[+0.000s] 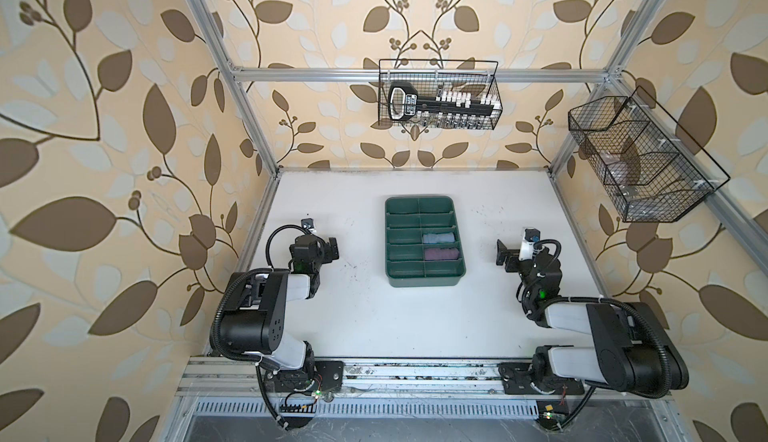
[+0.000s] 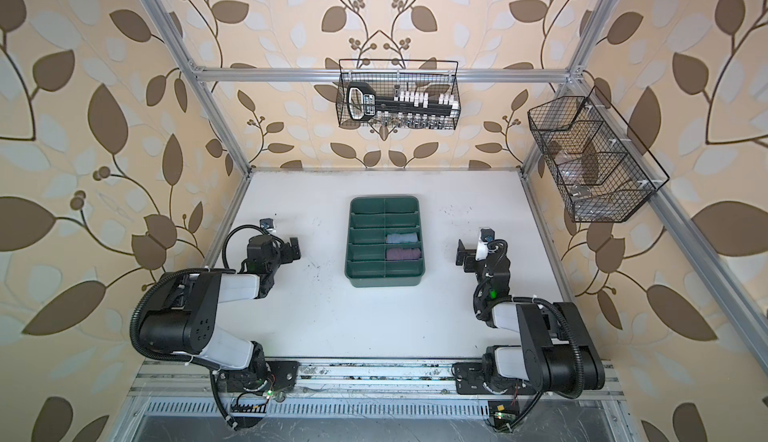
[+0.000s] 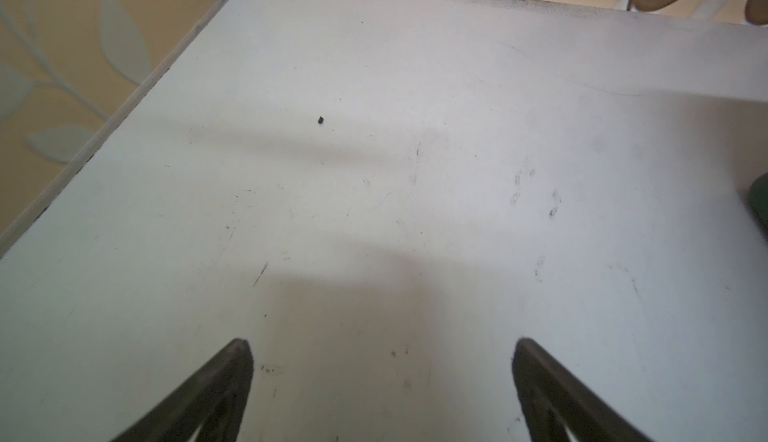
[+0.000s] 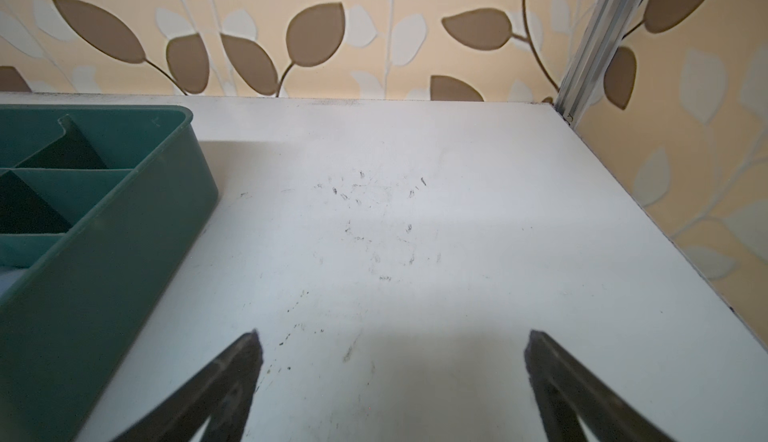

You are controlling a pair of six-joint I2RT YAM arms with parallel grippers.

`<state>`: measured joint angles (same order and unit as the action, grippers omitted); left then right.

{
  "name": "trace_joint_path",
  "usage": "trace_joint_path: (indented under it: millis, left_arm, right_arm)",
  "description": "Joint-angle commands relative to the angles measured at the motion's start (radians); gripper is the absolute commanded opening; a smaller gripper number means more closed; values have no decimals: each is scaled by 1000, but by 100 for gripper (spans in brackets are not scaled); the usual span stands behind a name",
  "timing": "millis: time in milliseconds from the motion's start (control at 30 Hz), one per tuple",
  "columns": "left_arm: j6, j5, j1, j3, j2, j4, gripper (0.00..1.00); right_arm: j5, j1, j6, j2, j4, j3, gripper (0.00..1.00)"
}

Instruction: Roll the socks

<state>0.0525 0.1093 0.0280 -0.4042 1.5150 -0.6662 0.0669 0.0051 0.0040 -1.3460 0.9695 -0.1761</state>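
Note:
Both socks lie rolled in the right column of a green divided tray (image 1: 417, 199) (image 2: 384, 199) mid-table. The grey-blue sock (image 1: 438, 237) (image 2: 402, 238) fills one compartment. The purple sock (image 1: 441, 253) (image 2: 403, 253) fills the compartment just nearer the front. My left gripper (image 1: 332, 248) (image 2: 295, 248) (image 3: 382, 342) hovers open to the left of the tray, with only bare table between its fingers. To the right of the tray, my right gripper (image 1: 503, 252) (image 2: 460, 252) (image 4: 392, 334) is open and holds nothing. The tray wall (image 4: 124, 252) shows in the right wrist view.
A wire basket (image 1: 438, 94) with a black tool hangs on the back rail. Another wire basket (image 1: 640, 161) hangs on the right rail. Aluminium posts stand at the back corners of the white table (image 1: 374, 315). A tray corner (image 3: 762, 203) shows in the left wrist view.

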Motion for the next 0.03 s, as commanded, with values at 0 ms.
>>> trace_joint_path:
  millis: [0]
  left_arm:
    - [-15, -9, 9, 3, -18, -46, 99]
  right_arm:
    - [-10, 1, 4, 1, 24, -11, 100]
